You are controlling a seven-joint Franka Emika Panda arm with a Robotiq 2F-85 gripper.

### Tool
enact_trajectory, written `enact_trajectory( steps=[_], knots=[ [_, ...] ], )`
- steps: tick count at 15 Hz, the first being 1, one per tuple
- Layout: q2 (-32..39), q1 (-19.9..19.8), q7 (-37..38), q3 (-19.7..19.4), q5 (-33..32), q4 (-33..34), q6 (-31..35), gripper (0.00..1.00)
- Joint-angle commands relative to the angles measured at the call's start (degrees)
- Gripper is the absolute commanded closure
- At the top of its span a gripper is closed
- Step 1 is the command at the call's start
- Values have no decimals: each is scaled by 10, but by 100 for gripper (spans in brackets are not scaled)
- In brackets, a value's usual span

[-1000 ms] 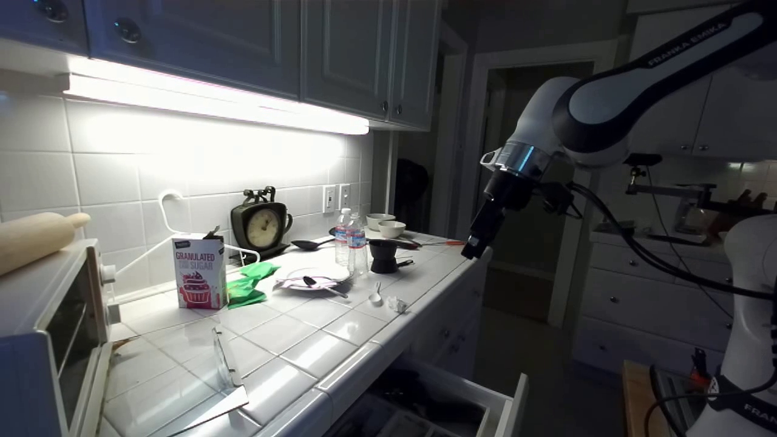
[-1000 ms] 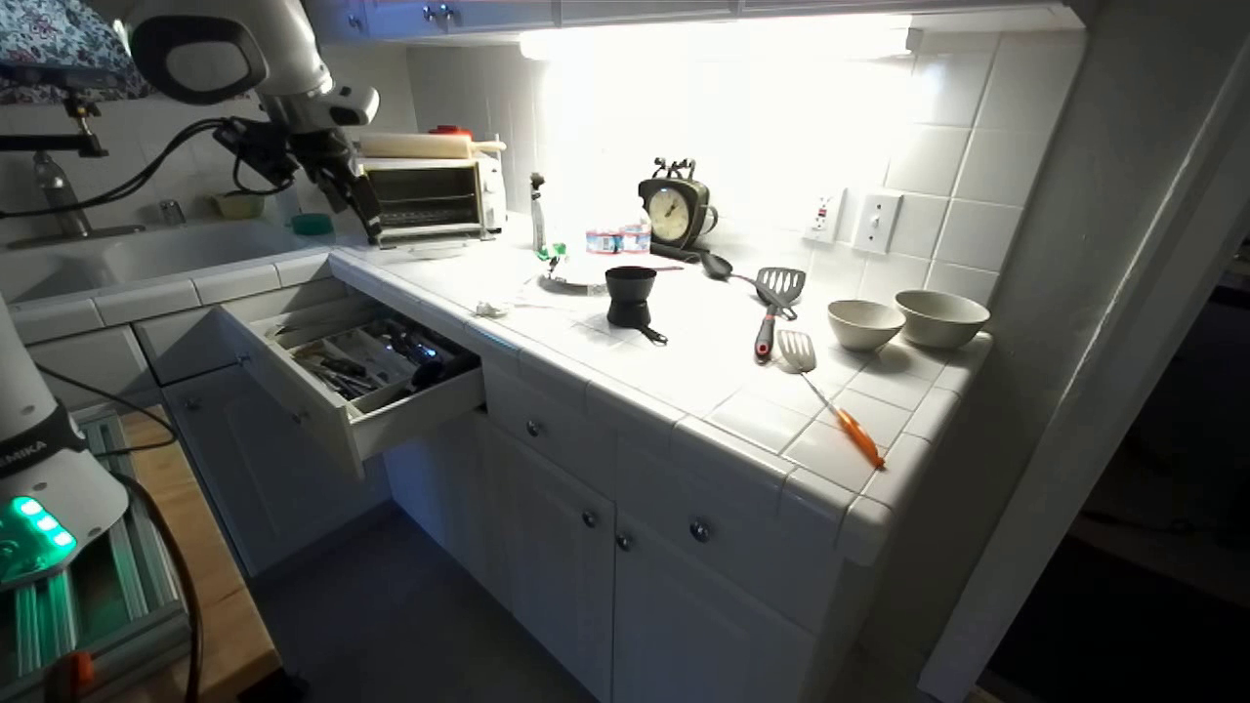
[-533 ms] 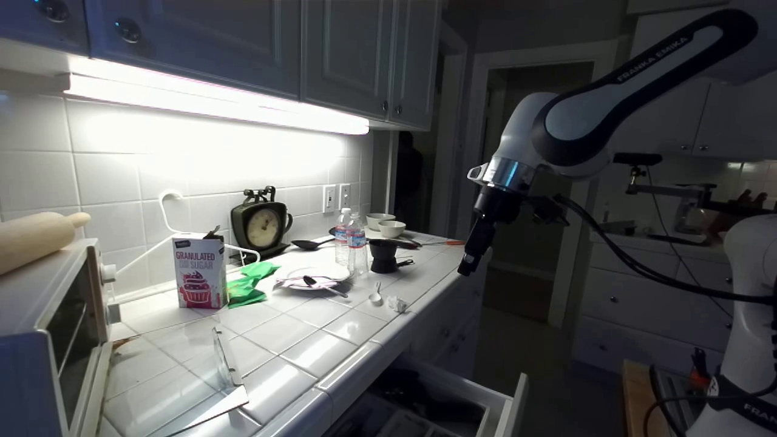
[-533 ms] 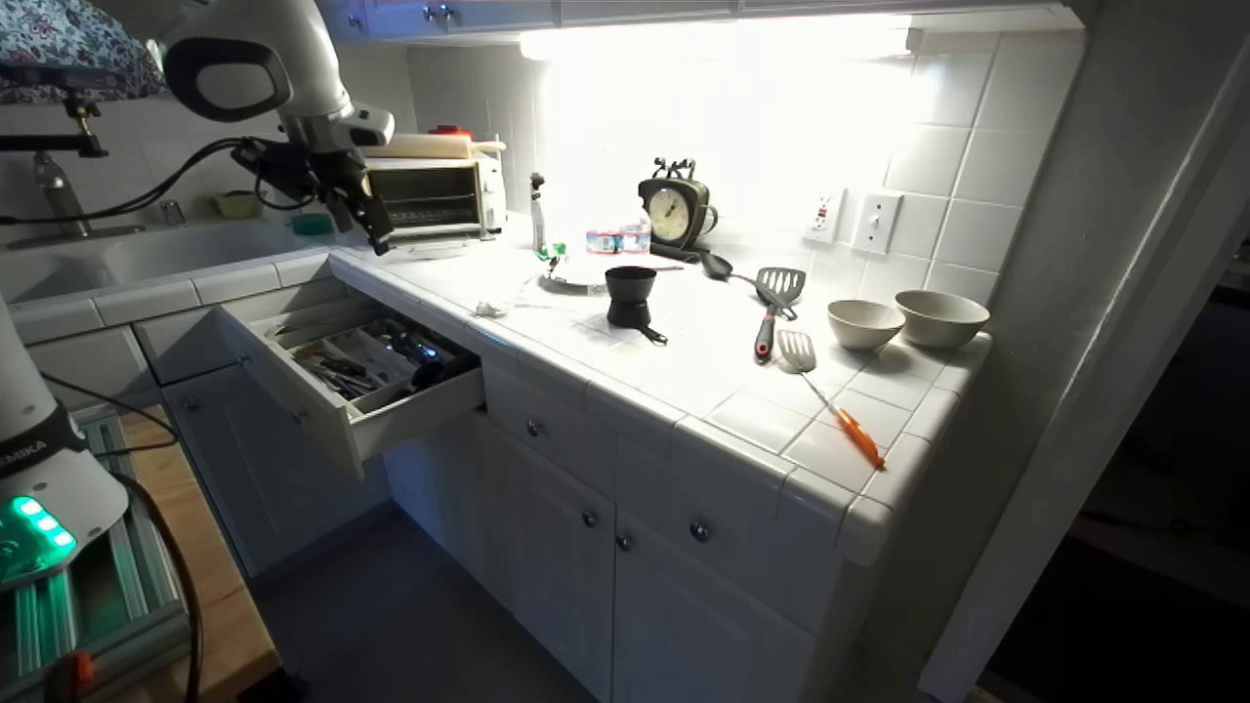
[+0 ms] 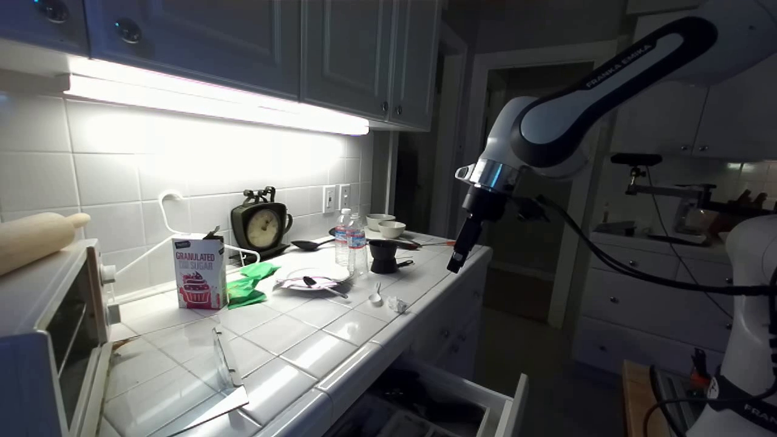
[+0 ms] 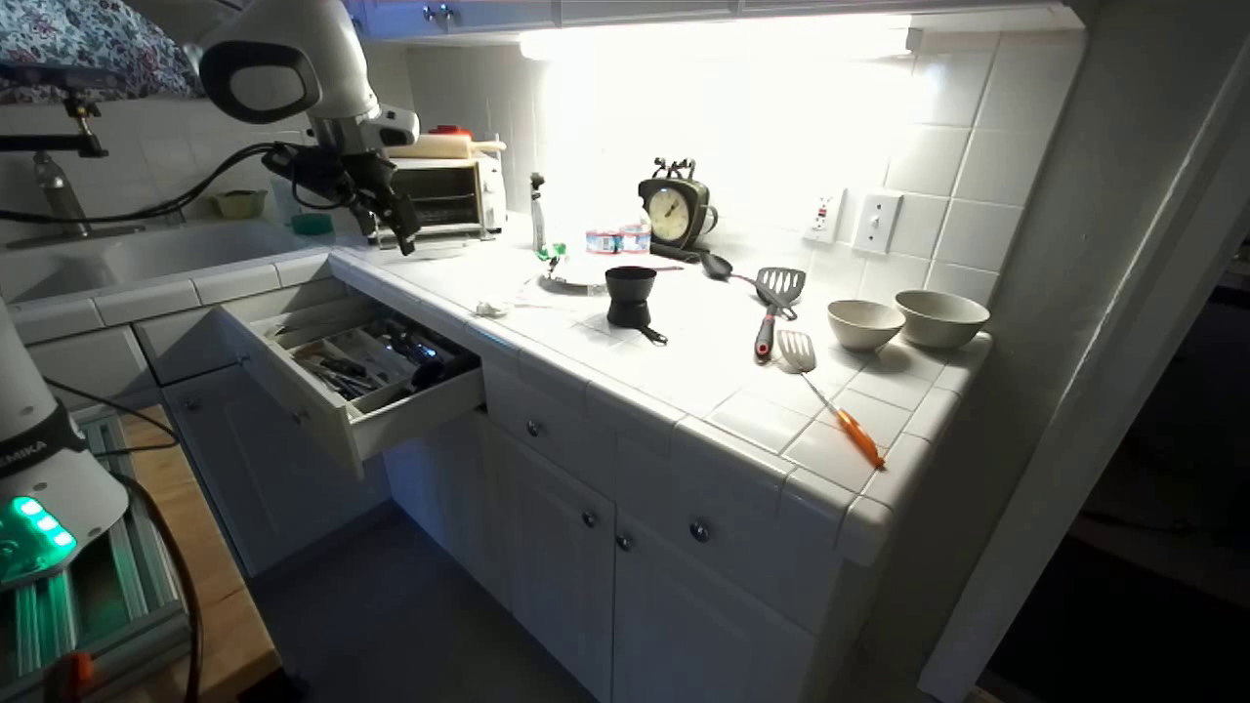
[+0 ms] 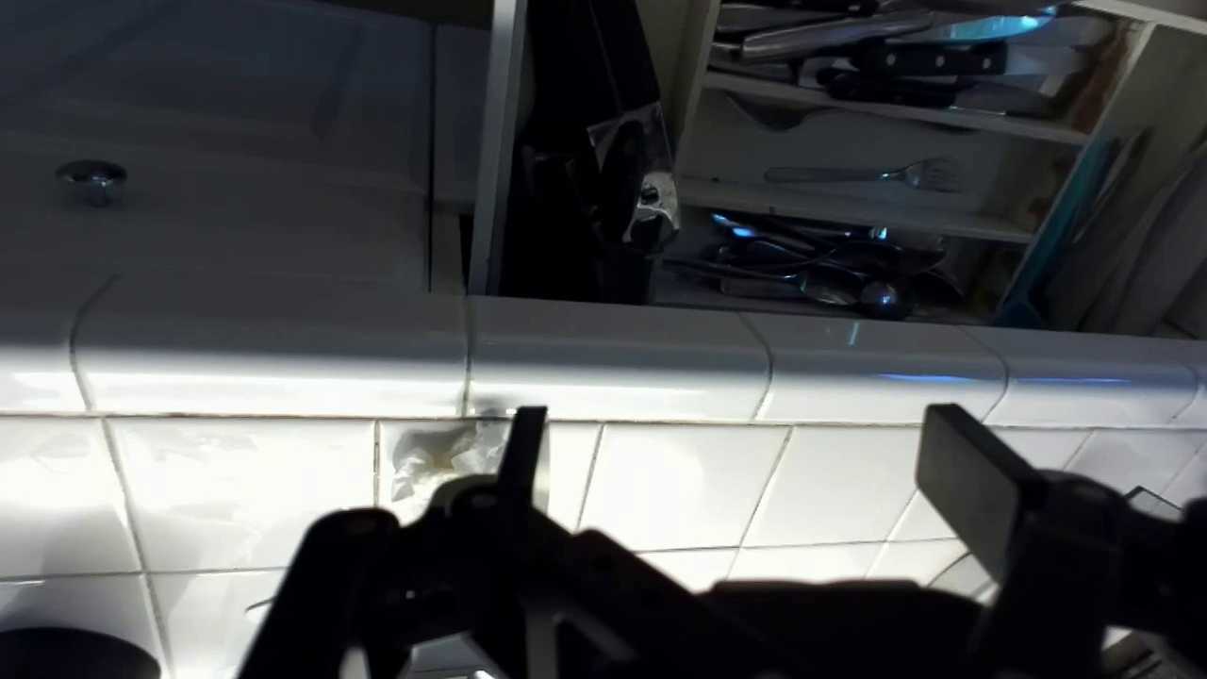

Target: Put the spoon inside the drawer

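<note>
Drawer [image 6: 420,418], white; gripper [image 7: 740,460], black; sugar box [image 5: 200,273], white — shows a red cupcake print; packet [image 5: 246,295], green; spatula handle [image 6: 859,437], orange; fabric [image 6: 117,44], multicoloured floral; countertop [image 5: 270,333], white tile — ruled in a darker grid

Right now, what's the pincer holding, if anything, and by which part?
Nothing is held: the pincer stands open, with countertop tiles showing through its gap.

Ext. views look along counter [image 5: 303,314] from approx. opp. ends, wrist view down & closer; all share drawer [image 6: 420,415].
</note>
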Motion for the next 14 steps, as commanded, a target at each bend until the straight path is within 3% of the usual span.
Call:
enact_trajectory(
  steps=[1, 3, 7, 14],
  knots=[
    [1, -8, -1, 9, 2, 2, -2, 0],
    [2, -9, -1, 9, 2, 2, -2, 0],
    [49, -26, 30, 19, -15, 25, 67, 0],
    [150, -22, -40, 21, 10, 91, 116, 0]
  ],
)
